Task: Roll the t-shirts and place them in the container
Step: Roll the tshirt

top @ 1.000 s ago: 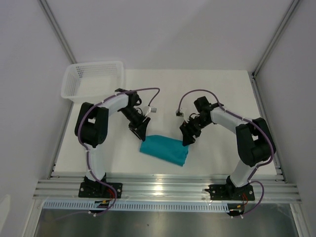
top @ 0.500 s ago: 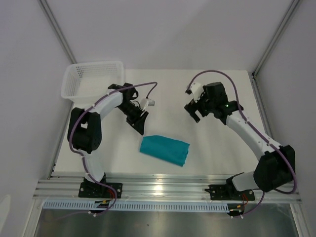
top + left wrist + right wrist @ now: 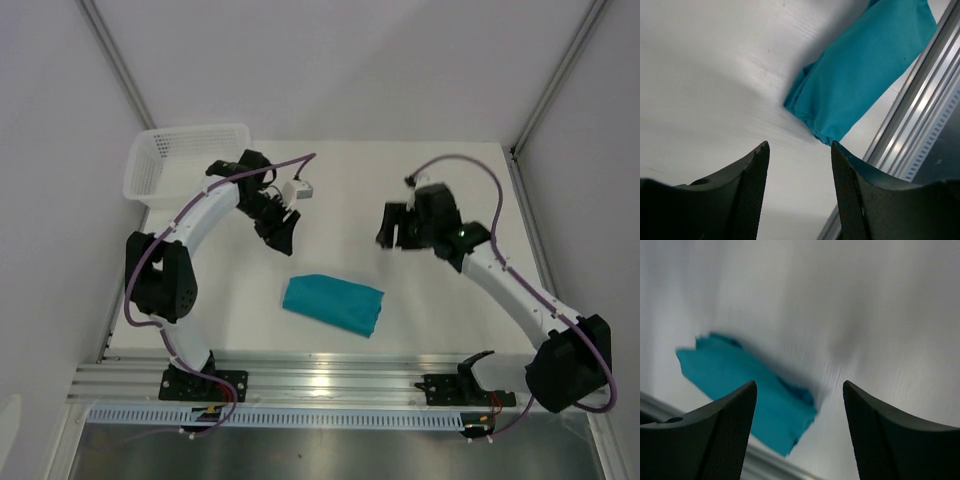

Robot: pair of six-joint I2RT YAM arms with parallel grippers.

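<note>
The teal t-shirt (image 3: 334, 304) lies rolled into a short bundle on the white table near the front edge, between the two arms. In the left wrist view the t-shirt (image 3: 860, 80) lies beyond the fingertips, and in the right wrist view the t-shirt (image 3: 747, 387) shows blurred past the jaws. My left gripper (image 3: 282, 232) hangs above the table, up and left of the roll, open and empty. My right gripper (image 3: 392, 228) is raised up and right of the roll, also open with nothing in it. Neither touches the cloth.
A white mesh basket (image 3: 187, 160) stands at the table's back left corner. An aluminium rail (image 3: 340, 380) runs along the front edge just below the roll, and the rail (image 3: 920, 130) shows beside the cloth in the left wrist view. Grey walls enclose the table.
Both grippers have let go of the roll and pulled away from it: the left up and back-left, the right up and back-right. The rolled t-shirt stays where it lay.
</note>
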